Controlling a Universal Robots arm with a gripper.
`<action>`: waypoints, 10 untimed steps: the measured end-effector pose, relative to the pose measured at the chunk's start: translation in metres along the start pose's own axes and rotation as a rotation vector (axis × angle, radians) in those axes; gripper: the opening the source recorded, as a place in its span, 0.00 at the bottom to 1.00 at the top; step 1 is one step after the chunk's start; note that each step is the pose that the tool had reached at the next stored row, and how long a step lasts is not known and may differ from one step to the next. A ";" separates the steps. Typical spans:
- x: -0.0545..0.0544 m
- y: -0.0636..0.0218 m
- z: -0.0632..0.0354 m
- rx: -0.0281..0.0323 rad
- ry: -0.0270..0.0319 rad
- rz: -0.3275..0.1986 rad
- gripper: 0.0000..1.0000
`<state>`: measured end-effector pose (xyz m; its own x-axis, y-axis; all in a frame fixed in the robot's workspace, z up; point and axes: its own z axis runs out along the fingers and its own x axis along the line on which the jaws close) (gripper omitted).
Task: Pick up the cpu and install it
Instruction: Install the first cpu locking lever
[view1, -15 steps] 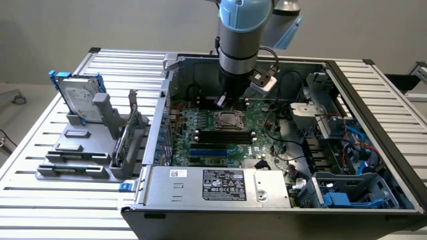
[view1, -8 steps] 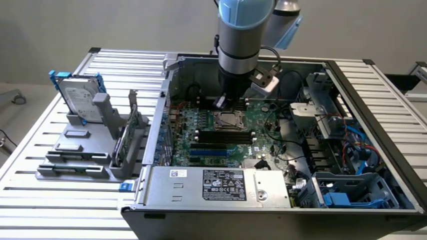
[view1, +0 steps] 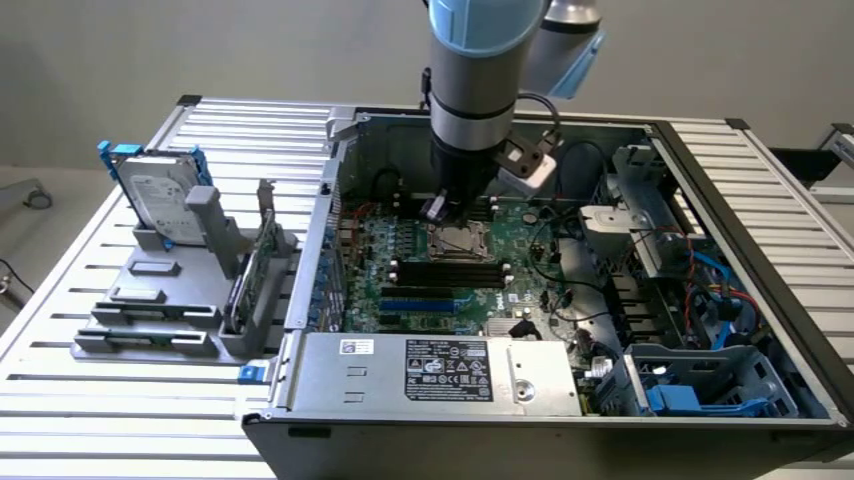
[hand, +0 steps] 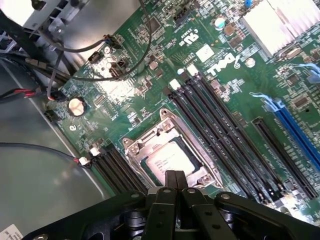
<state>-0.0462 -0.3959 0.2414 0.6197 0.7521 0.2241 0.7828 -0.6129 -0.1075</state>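
Note:
The cpu (hand: 167, 160), a flat square chip with a silver-grey top, lies inside the black-framed metal socket (hand: 134, 150) on the green motherboard (hand: 150, 65). My gripper (hand: 176, 179) hangs just over the chip's near edge, its two black fingers pressed together with nothing between them. Whether the tips touch the chip I cannot tell. In the exterior view the gripper (view1: 438, 210) reaches down into the open computer case (view1: 441, 370), right above the socket (view1: 461, 240).
Black memory slots (hand: 220, 130) run beside the socket, with blue slots (hand: 295, 135) and a silver heatsink (hand: 280, 22) farther off. Loose cables (hand: 65, 75) cross the board's edge. A silver hard drive in blue brackets (view1: 158, 195) stands on a grey rack at the exterior view's left.

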 end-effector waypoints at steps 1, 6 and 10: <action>-0.002 -0.0001 -0.0008 -0.0002 -0.0002 0.000 0.11; -0.010 -0.0016 -0.0039 -0.0009 -0.0016 0.000 0.11; -0.016 -0.0022 -0.0060 -0.0005 -0.0031 0.000 0.11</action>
<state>-0.0582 -0.4080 0.2438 0.6201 0.7527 0.2210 0.7826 -0.6133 -0.1070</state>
